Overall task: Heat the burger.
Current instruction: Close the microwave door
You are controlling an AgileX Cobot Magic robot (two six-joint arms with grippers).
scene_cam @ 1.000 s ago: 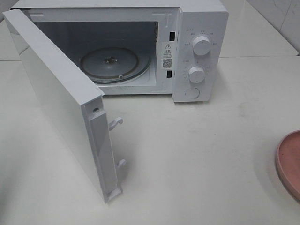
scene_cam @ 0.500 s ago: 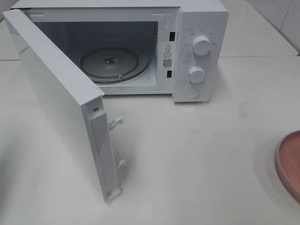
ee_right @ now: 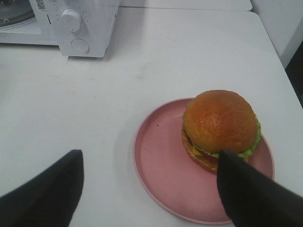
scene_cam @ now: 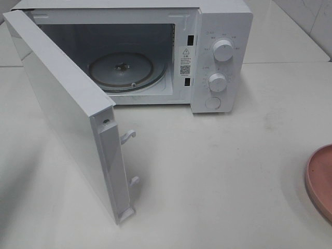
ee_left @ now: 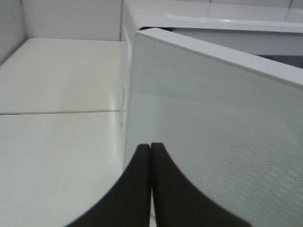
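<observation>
Your microwave (scene_cam: 155, 57) door (scene_cam: 67, 114) stands open, so closing it is next. The burger (ee_right: 220, 130) sits on the plate (ee_right: 161, 165), right gripper (ee_right: 149, 189) spread above it; left gripper (ee_left: 151, 189) pressed together, empty. Push the door shut with the left gripper.

Left wrist cam, as I see it from the remote station. Left end effector (ee_left: 151, 156): two dark fingers (ee_left: 132, 189) pressed flat together, tips meeting w/ only a hairline seam between; nothing held. Just beyond the tips, the microwave door (ee_left: 213, 142): white frame, pale glass w/ fine dot mesh, swung open, its top edge running diagonally across the view. Door's far, hinge-side corner shows above the fingertips; can't tell if touching. Behind the door, microwave body (ee_left: 213, 23), white top visible. Beside it, white counter (ee_left: 57, 118) w/ a thin seam line, and white wall (ee_left: 71, 19) at the back.
</observation>
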